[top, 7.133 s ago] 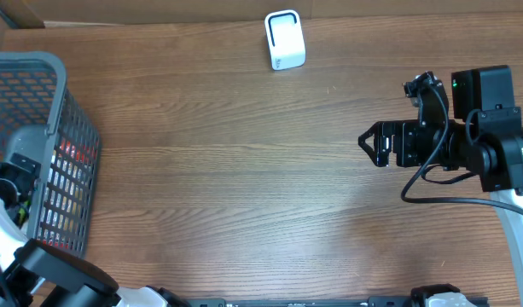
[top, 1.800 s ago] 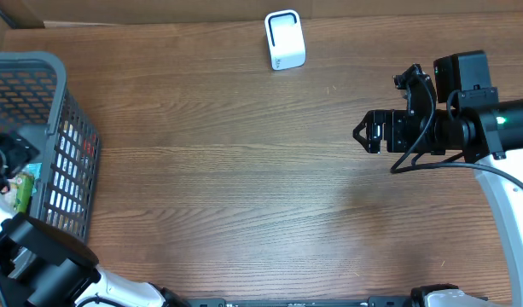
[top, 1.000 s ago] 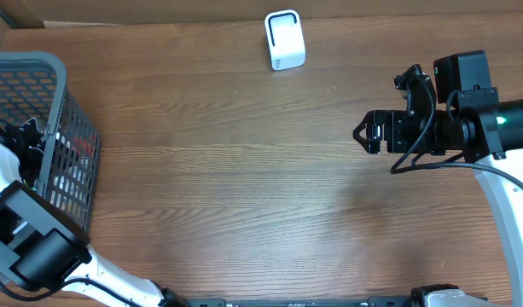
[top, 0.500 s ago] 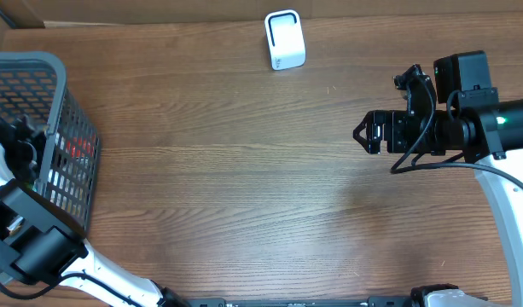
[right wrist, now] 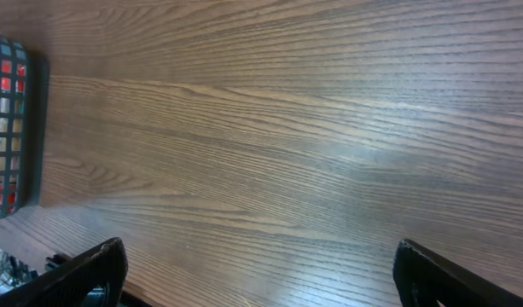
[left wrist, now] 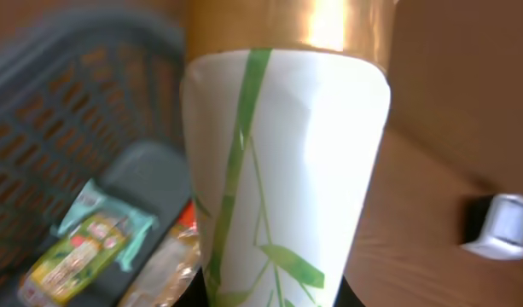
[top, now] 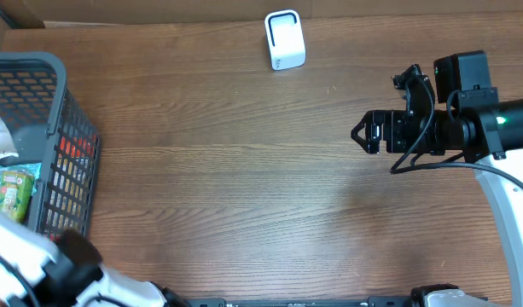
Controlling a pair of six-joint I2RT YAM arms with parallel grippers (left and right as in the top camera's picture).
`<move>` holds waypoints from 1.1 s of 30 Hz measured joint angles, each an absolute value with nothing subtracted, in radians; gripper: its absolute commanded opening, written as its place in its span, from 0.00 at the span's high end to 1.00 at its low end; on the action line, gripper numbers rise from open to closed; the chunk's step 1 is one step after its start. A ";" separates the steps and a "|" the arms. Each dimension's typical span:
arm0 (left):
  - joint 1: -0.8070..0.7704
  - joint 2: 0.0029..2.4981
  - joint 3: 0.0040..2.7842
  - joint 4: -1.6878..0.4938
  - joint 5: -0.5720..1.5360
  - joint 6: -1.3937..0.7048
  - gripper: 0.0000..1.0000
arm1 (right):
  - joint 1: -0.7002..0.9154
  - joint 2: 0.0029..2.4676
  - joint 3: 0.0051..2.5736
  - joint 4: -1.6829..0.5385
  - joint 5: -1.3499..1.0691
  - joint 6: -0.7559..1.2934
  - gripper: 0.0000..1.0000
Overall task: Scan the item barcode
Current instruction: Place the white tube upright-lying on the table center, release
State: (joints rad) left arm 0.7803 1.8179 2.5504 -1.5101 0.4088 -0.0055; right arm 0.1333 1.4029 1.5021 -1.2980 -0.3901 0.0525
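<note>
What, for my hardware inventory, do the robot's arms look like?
The right arm is black and boxy, with a green light, a looping black cable and a white lower link; the right gripper is black. The left arm is white, black-jointed.

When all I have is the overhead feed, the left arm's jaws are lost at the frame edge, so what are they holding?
Observer: In the left wrist view, the left jaws are shut on a white squeeze tube with green leaf print and a gold cap.
Operator: Is a barcode facing that camera?
Observer: No, the side it sees shows only the leaves and the cap.
Operator: What lies under the tube?
Observer: The grey basket, with a green packet on its floor.
Operator: And the right jaws?
Observer: In the right wrist view they stand wide apart, with only the bare table between them.
</note>
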 measured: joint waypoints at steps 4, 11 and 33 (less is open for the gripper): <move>0.717 1.681 2.577 -1.592 0.517 -0.014 0.96 | 0.133 1.403 1.502 -1.298 -0.393 0.053 0.00; 0.406 1.632 2.520 -1.691 0.603 0.002 0.96 | 0.133 1.403 1.502 -1.294 -0.395 0.053 0.00; -0.171 1.712 1.144 -0.480 0.572 -0.363 0.96 | 0.133 1.403 1.503 -1.288 -0.396 0.052 0.00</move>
